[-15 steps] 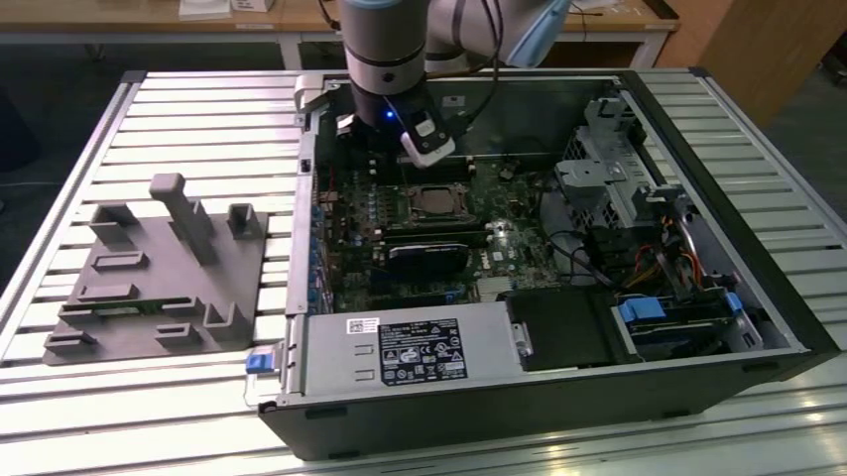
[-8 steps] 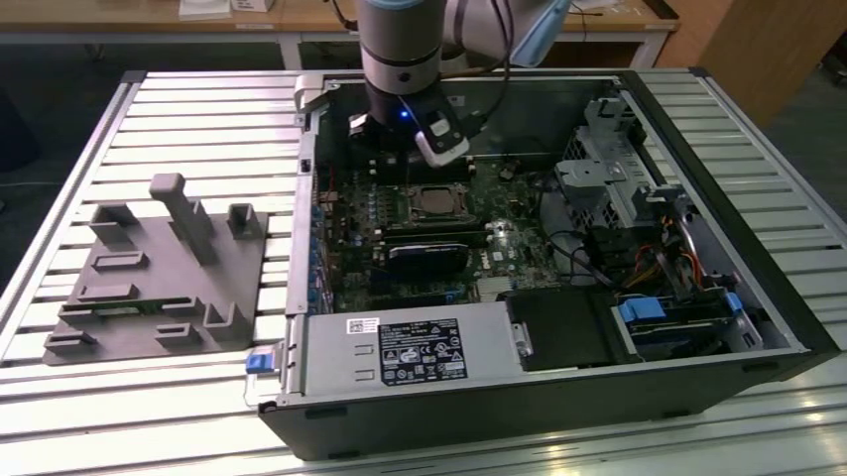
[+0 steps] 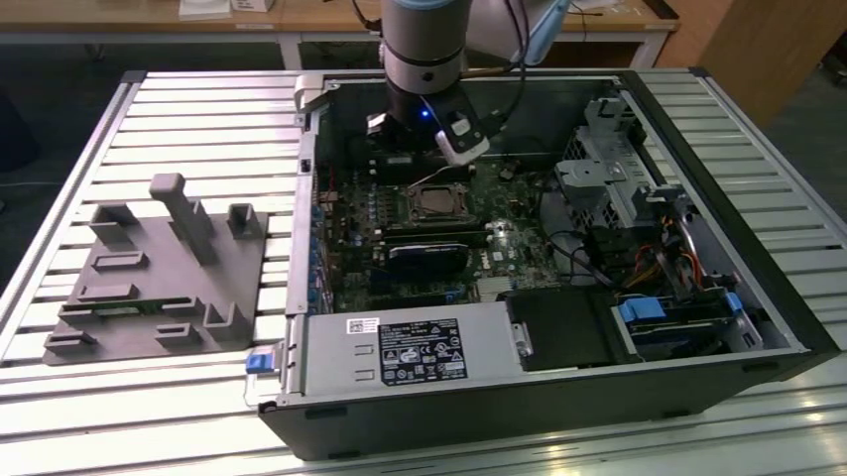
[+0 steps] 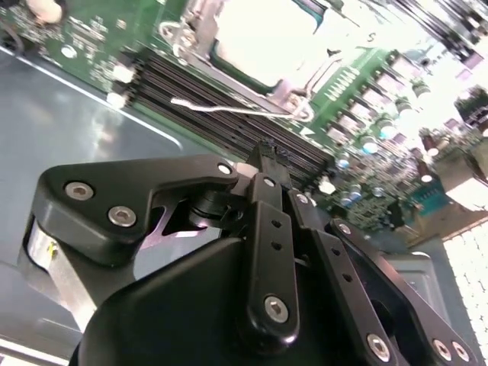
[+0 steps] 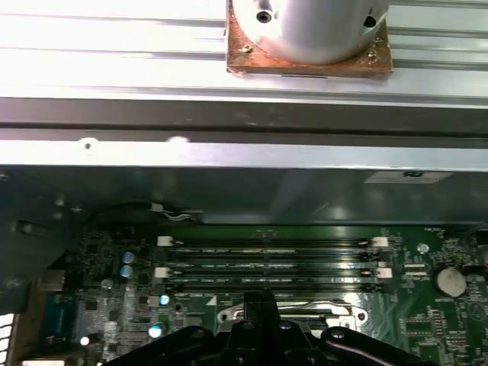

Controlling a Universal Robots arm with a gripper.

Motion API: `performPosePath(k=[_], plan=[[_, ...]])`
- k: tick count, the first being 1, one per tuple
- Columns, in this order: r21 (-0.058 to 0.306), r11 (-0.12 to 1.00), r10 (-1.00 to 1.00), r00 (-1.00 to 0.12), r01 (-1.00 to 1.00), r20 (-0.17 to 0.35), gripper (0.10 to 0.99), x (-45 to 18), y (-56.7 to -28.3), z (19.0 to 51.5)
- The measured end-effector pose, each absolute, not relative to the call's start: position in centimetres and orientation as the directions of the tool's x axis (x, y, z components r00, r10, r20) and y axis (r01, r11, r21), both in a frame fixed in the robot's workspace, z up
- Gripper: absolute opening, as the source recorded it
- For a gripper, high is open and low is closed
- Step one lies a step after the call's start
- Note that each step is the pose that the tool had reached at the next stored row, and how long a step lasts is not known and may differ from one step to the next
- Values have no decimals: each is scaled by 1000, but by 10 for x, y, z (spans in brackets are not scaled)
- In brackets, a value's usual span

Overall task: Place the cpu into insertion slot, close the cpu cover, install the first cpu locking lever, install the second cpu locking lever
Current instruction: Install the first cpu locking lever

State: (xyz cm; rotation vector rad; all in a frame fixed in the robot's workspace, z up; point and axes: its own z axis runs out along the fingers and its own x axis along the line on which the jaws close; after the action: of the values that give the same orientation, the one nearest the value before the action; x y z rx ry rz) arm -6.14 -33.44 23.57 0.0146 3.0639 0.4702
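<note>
We see the gripper low inside the open computer case. Its fingers are drawn together with nothing visible between them in both wrist views, and the tips are just over the memory slots. In the exterior view the insertion slot sits at the gripper's 6 o'clock with the cpu in it. The cpu cover looks down around the cpu, a thin locking lever stands free beside it, and a grey fixture lies at the case's 9 o'clock.

I'm working in a lab: an open computer case sits on a slatted aluminium worktop, with wooden benches behind the case.
</note>
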Motion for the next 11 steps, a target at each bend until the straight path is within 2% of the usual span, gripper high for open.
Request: performPosePath(k=[11], plan=[[300,954,16,-999,3,-40,106,-47,-334,236]])
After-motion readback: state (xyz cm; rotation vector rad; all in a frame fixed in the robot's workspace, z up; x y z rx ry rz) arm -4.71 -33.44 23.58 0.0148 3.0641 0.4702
